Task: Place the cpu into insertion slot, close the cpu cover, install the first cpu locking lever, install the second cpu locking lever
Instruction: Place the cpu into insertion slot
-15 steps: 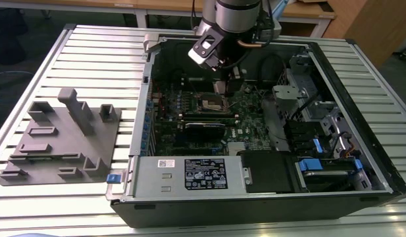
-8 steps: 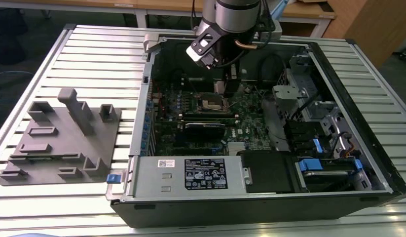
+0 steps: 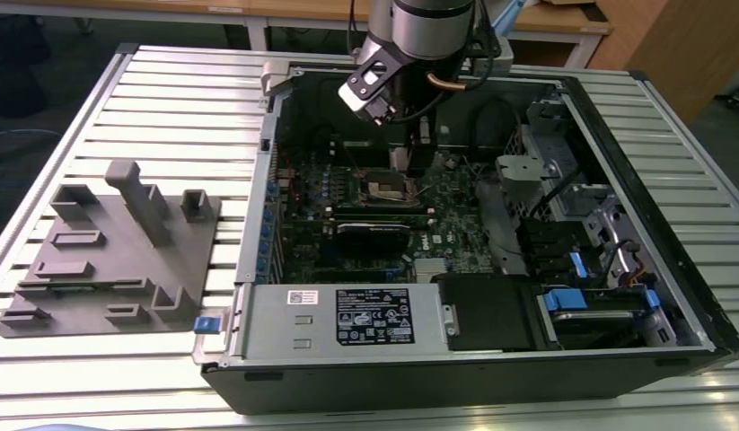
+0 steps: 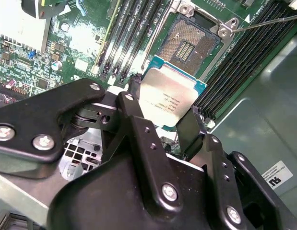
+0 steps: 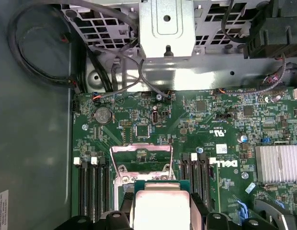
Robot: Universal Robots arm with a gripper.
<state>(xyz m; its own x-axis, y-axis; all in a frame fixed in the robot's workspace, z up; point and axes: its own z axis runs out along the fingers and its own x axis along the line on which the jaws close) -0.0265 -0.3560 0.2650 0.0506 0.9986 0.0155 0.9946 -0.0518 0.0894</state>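
My gripper (image 4: 162,108) is shut on the cpu (image 4: 171,96), a pale silver square with a teal edge, its black fingers (image 4: 134,103) clamping two opposite sides. The chip hangs tilted just above and beside the insertion slot (image 4: 187,44), which lies open with its gold contact field bare. In the first wrist view the cpu (image 5: 160,207) sits between the fingertips, and the cpu cover (image 5: 141,154) stands swung up beyond it. A thin wire locking lever (image 4: 268,21) sticks out past the socket corner. In the exterior view the gripper (image 3: 401,163) hovers over the slot (image 3: 387,189) inside the case.
Long black memory slots (image 4: 134,33) flank the socket on both sides. A finned heat sink (image 5: 278,164), a metal bracket (image 5: 166,28) and cables (image 5: 38,52) lie around the board. The case walls (image 3: 255,206) enclose it. A grey fixture (image 3: 118,251) lies at the exterior view's left.
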